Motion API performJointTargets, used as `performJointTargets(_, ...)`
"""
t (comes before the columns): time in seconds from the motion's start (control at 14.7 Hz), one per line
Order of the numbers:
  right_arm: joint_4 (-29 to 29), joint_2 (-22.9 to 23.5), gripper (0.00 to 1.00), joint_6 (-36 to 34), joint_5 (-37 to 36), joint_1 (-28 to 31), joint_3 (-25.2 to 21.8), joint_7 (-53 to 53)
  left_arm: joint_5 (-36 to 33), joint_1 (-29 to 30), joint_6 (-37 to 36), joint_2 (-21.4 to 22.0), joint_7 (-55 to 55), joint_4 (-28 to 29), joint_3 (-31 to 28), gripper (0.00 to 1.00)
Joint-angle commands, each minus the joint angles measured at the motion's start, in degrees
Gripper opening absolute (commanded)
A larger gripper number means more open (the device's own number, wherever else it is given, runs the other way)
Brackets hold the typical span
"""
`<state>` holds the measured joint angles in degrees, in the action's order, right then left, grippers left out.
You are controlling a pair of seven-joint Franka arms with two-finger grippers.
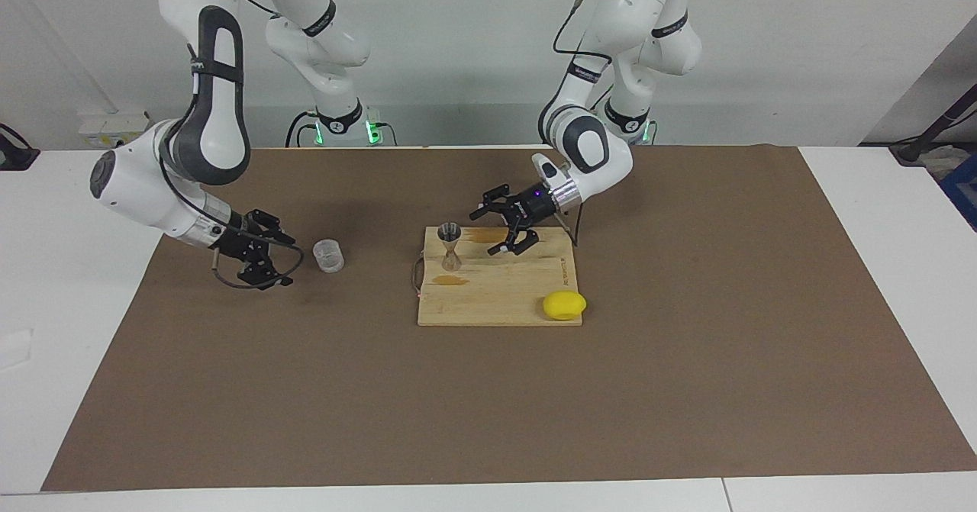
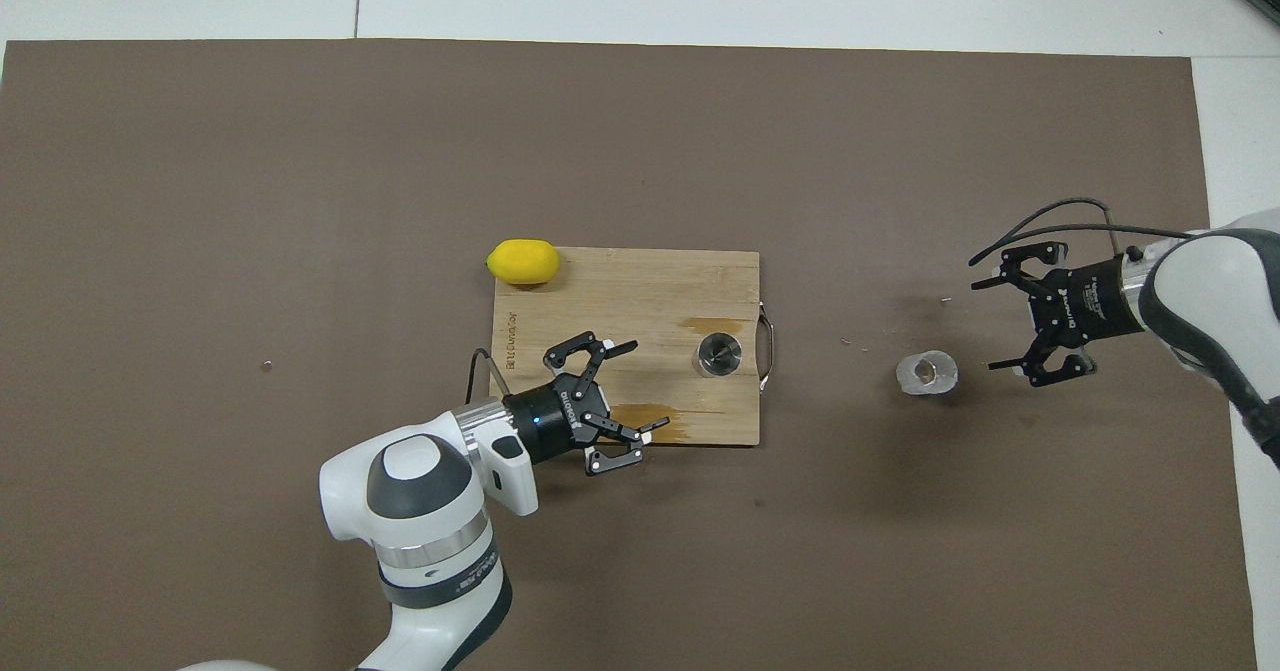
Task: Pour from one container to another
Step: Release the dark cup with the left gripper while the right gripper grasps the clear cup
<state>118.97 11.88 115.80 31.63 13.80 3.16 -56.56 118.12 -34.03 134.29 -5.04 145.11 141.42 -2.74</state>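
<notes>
Clear ribbed plastic cup (image 1: 328,256) sits on the brown mat toward my right arm's end, just beside my right gripper (image 1: 269,255), jaws spread wide with nothing in them. My left gripper (image 1: 500,229) hangs wide open and empty over the wooden board (image 1: 527,283), near the hourglass steel jigger (image 1: 449,246), standing upright at the board's handle edge. A smooth lemon (image 1: 564,304) sits on one corner.

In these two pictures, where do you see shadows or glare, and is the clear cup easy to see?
Facing view: light is even and shadows are soft; the clear cup is faint against the brown mat. Overhead view: the jigger top shines, and the cup casts only a weak shadow.
</notes>
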Motion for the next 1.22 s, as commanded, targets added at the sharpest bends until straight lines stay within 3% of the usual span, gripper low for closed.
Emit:
performJointTargets(0.0,3.5,-0.8,1.00,3.0,4.5,0.1,0.4,2.3,-13.0,8.4,-2.5,3.8,0.9,4.1,0.1,1.00)
performJointTargets(0.34,7.0,-0.8,1.00,6.4,6.2,-1.1,0.4,5.7,-42.2,26.4,-9.2,3.3,0.5,1.1,-0.2,1.00)
performJointTargets(0.68,7.9,-1.1,0.99,6.4,6.6,-2.6,0.4,5.7,-67.5,42.2,-21.1,0.2,-7.9,-11.4,-0.2,1.00)
performJointTargets(0.88,7.9,-1.1,0.93,6.1,6.6,-2.6,0.4,5.7,-76.6,44.9,-23.5,-4.1,-12.3,-22.7,-0.3,1.00)
performJointTargets(1.02,7.9,-1.2,0.72,5.6,6.6,-2.6,0.4,5.7,-83.5,44.9,-24.1,-4.8,-18.3,-28.2,-0.3,1.00)
performJointTargets(1.16,7.8,-1.2,0.37,5.2,6.6,-2.6,0.4,5.8,-87.8,45.1,-24.9,-4.7,-21.7,-31.5,-0.3,1.00)
